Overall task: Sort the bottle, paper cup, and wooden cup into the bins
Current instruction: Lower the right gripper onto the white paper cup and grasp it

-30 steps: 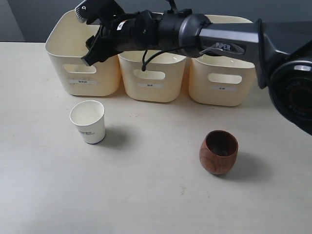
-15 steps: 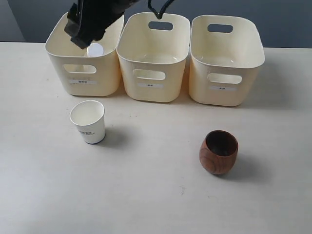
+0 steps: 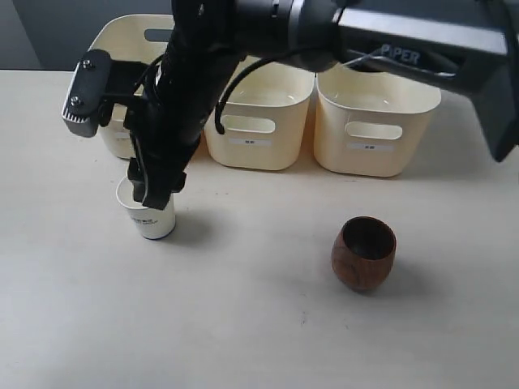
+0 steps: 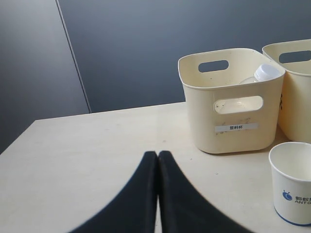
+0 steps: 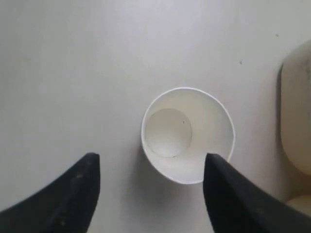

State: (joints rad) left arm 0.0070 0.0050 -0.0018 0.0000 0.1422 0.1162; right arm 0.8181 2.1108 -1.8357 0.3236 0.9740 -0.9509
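The white paper cup (image 3: pixel 152 223) stands upright on the table in front of the left bin (image 3: pixel 122 40). My right gripper (image 3: pixel 156 194) has reached across and hangs open just above the cup's rim. In the right wrist view the paper cup (image 5: pixel 187 133) lies a little ahead of the open right gripper (image 5: pixel 151 162), not between the fingers. The bottle (image 4: pixel 265 73) lies inside the left bin (image 4: pixel 233 114), its white cap showing. Standing alone at the right is the wooden cup (image 3: pixel 364 253). My left gripper (image 4: pixel 158 155) is shut and empty, low over the table.
The middle bin (image 3: pixel 259 121) and right bin (image 3: pixel 377 121) stand in a row with the left bin at the table's back. My right arm (image 3: pixel 381 36) crosses above the bins. In the left wrist view the paper cup (image 4: pixel 294 189) stands near the left bin.
My right gripper has come down from over the left bin to just above the paper cup. The cups and bins have not moved.
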